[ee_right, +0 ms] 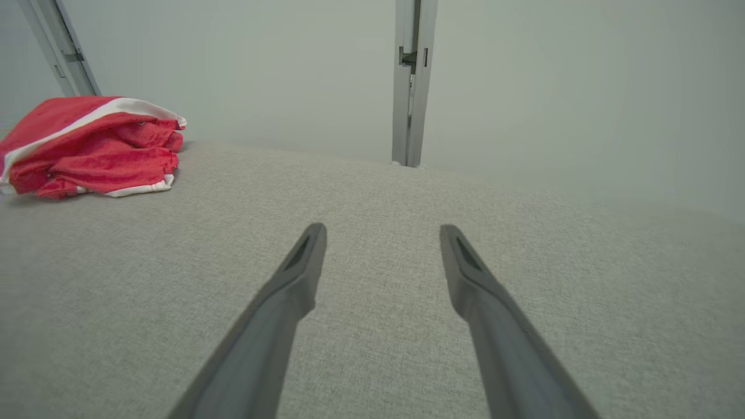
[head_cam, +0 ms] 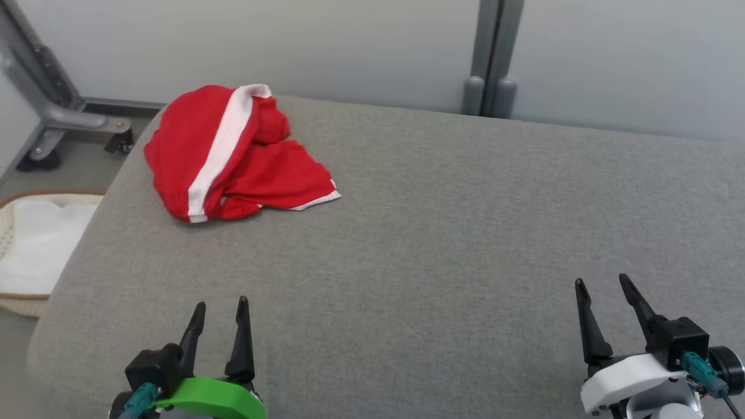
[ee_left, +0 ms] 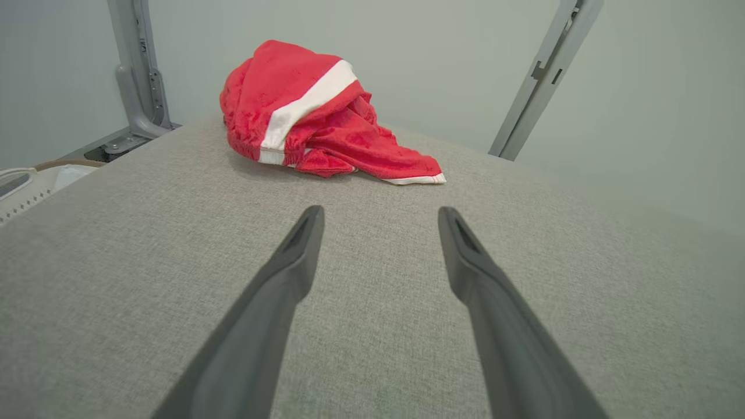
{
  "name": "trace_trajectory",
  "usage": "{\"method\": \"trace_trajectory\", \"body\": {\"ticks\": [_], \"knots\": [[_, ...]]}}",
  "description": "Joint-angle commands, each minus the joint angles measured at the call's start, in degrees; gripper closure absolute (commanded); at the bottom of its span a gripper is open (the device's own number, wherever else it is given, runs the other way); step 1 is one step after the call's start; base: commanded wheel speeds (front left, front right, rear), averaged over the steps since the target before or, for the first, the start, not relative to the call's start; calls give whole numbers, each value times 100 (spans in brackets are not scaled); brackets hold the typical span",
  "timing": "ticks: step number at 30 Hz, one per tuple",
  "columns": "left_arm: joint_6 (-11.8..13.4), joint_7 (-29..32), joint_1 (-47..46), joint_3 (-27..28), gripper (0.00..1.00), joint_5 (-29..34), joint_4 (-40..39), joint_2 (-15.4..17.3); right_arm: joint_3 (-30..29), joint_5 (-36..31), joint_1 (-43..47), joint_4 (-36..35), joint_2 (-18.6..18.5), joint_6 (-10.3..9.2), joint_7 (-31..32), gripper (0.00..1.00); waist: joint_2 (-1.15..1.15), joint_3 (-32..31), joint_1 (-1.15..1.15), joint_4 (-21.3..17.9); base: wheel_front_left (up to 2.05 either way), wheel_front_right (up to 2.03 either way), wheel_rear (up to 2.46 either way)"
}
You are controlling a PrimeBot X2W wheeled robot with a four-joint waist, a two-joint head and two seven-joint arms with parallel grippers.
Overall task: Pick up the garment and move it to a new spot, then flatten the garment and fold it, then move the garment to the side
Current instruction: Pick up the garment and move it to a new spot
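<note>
A red garment [head_cam: 233,157] with a white stripe lies crumpled in a heap at the far left of the grey padded table [head_cam: 436,233]. The left wrist view has the garment [ee_left: 314,116] straight ahead, well beyond the fingertips; in the right wrist view the garment [ee_right: 93,148] sits far off to the left. My left gripper [head_cam: 222,304] stands open at the table's near left edge, with nothing between its fingers. Open and empty too, my right gripper [head_cam: 602,281] hovers at the near right. Neither one touches the cloth.
A pale basket with white cloth [head_cam: 35,250] stands on the floor left of the table. A grey wheeled frame [head_cam: 64,116] is at the far left. A grey post [head_cam: 492,58] rises behind the table against the pale wall.
</note>
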Motion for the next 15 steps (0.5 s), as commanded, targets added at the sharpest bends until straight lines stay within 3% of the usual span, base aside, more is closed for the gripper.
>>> {"method": "trace_trajectory", "body": {"ticks": [1,8,15], "knots": [[0,-6,-24,35,0,56,-15,34,19,10,-25,8,-23,-2,-28,0,0,14,0,660,0,0,0],[-10,-6,42,20,0,55,-46,32,77,42,-61,35,-24,-2,-28,0,0,5,0,1206,0,0,0],[-22,-6,39,39,0,72,-73,32,81,33,-74,36,-23,-2,-27,0,0,27,0,1358,0,0,0]]}}
